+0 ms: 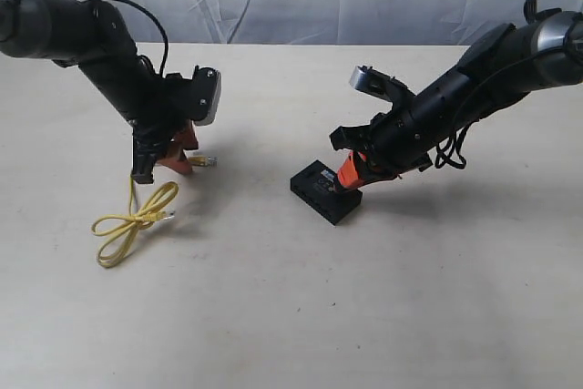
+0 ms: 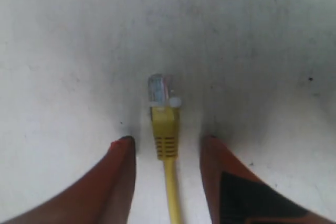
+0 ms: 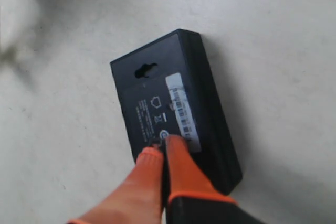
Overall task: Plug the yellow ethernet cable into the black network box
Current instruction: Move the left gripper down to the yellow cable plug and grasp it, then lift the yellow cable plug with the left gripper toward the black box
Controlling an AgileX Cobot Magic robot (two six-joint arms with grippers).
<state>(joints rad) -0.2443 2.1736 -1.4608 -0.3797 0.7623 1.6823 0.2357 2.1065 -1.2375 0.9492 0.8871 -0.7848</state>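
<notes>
Overall, the exterior view shows a pale surface (image 1: 273,316) with the yellow ethernet cable (image 1: 137,218) lying looped on its left part, one plug (image 1: 208,161) reaching toward the middle. The left hand (image 1: 166,168) is low over that end of the cord. Well apart, right of the middle, the black network box (image 1: 314,184) lies flat, and the right hand (image 1: 349,177) tilts down onto its right end.

From the left wrist, the left hand (image 2: 168,139) is released. Its two orange fingers (image 2: 123,174) stand apart on either side of the yellow ethernet cable (image 2: 166,129), with bare surface showing between each finger and the cord. The clear plug (image 2: 159,88) lies just beyond the fingertips.

From the right wrist, the right hand (image 3: 164,148) is clenched. Its orange fingers (image 3: 181,174) are pressed together with nothing between them, and their tips rest on the top face of the black network box (image 3: 152,82), beside its white label strip (image 3: 181,109).
</notes>
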